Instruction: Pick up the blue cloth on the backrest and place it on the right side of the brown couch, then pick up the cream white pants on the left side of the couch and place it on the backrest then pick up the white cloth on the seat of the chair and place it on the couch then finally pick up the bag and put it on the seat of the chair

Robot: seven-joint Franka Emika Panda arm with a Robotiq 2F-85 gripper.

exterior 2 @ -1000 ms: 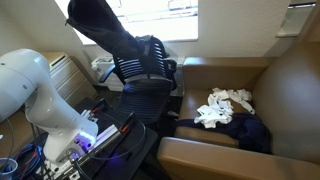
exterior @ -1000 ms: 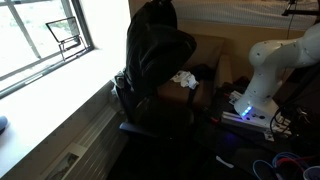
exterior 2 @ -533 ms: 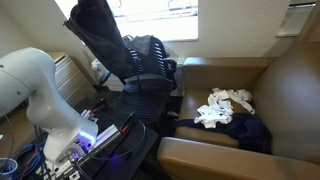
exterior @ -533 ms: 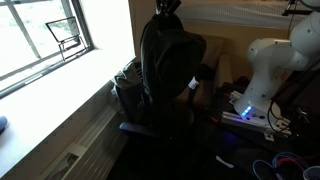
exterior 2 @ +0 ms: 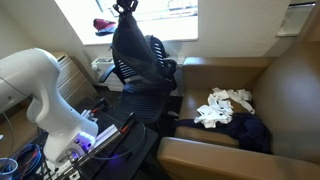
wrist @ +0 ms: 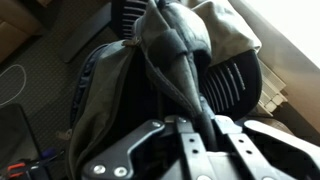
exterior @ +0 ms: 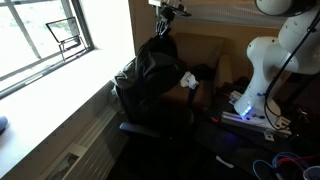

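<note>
You have one dark fabric bag, one black mesh office chair, one brown couch, one cream-white heap of cloth, one dark blue cloth.

Fig.: bag in my gripper: dark matt woven cloth, creased. Gripper body: matt black, prob. plastic. chair back: black mesh. couch: brown, smooth, slight sheen. white cloth: soft, crumpled. My arm: glossy white plastic.

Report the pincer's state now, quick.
Pincer: closed on the bag, gripping it at the top; the bag hangs over the chair.
</note>
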